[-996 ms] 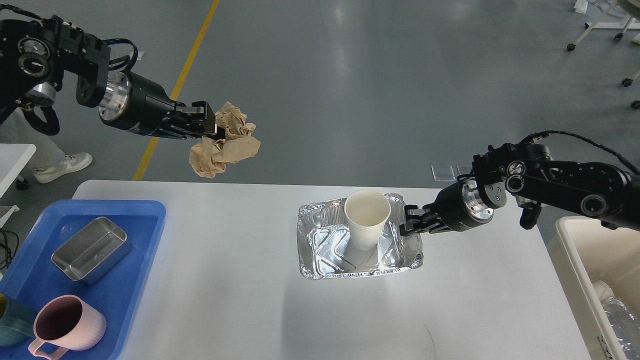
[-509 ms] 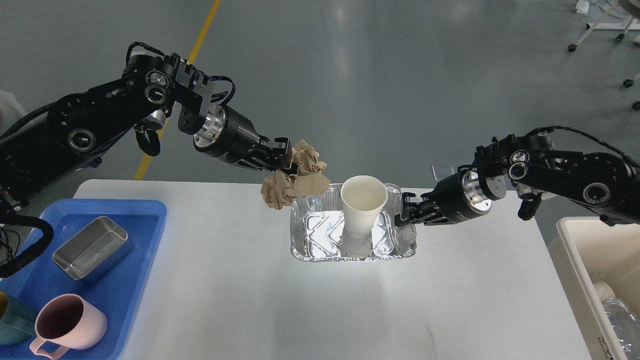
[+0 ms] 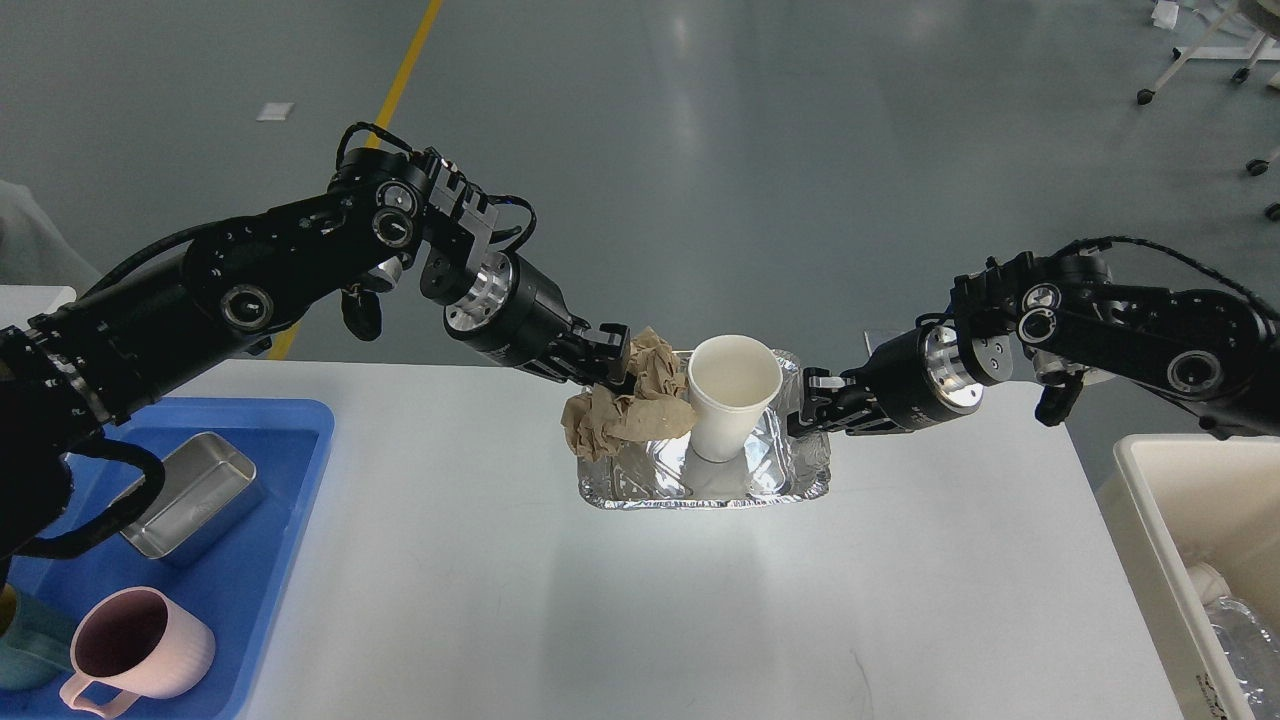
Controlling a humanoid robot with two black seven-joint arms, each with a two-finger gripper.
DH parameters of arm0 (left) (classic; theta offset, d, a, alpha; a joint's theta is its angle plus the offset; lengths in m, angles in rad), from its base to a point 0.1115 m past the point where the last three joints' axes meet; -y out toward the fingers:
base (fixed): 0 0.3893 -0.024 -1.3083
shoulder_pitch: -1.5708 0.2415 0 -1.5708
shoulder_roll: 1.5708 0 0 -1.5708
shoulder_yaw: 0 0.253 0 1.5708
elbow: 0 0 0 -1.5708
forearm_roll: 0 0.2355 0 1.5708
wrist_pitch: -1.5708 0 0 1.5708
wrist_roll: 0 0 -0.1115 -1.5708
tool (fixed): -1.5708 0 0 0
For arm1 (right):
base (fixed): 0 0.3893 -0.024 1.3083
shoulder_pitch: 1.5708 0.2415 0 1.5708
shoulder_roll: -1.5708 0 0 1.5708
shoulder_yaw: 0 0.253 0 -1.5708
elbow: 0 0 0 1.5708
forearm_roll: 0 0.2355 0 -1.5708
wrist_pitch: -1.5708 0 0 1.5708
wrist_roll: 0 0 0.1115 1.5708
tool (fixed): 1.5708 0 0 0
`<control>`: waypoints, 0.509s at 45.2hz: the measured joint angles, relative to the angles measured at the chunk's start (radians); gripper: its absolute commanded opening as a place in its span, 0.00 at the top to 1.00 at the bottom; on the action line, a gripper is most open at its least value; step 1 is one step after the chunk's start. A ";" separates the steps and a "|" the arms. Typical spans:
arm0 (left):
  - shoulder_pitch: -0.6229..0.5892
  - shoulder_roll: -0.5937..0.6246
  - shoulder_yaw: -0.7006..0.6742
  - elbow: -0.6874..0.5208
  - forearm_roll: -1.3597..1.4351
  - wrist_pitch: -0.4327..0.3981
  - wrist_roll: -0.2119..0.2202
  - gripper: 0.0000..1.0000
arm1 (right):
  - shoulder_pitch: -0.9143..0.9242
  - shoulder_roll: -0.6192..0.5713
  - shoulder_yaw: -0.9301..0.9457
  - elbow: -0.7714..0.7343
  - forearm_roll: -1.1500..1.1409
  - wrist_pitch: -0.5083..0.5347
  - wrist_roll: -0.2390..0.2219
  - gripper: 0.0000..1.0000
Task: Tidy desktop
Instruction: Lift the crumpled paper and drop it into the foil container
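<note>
Above the white desktop [image 3: 500, 600] an aluminium foil tray [image 3: 700, 480] hangs in the air, held at its right side, with a white paper cup [image 3: 732, 395] standing in it. My left gripper [image 3: 615, 365] is shut on a crumpled brown paper wad [image 3: 630, 410] and holds it over the tray's left end, next to the cup. My right gripper [image 3: 808, 405] is shut on the foil tray's right rim.
A blue plastic tray [image 3: 290, 470] at the left holds a steel container [image 3: 195, 495], a pink mug [image 3: 135, 655] and a teal cup [image 3: 25, 645]. A cream-white bin [image 3: 1150, 500] at the right edge holds clear plastic waste [image 3: 1240, 620].
My left arm swung right and down, carrying the brown paper wad from high at the left to over the foil tray. My right gripper raised the whole tray a little higher.
</note>
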 measured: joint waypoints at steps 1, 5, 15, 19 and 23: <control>-0.001 -0.005 0.000 0.004 0.000 0.000 0.000 0.97 | 0.001 0.000 0.000 0.000 0.000 0.000 0.000 1.00; -0.004 -0.029 0.001 0.020 0.000 0.000 0.001 0.96 | 0.007 0.000 0.000 0.001 0.000 0.000 0.000 1.00; -0.011 -0.086 0.002 0.063 0.001 0.000 0.003 0.90 | 0.014 0.001 0.000 0.001 0.003 0.000 0.000 1.00; -0.011 -0.097 0.004 0.073 0.003 0.000 0.004 0.78 | 0.014 -0.001 0.000 0.002 0.003 0.000 0.000 1.00; -0.011 -0.100 0.009 0.081 0.003 0.000 0.004 0.52 | 0.014 -0.005 0.000 0.002 0.003 0.000 0.000 1.00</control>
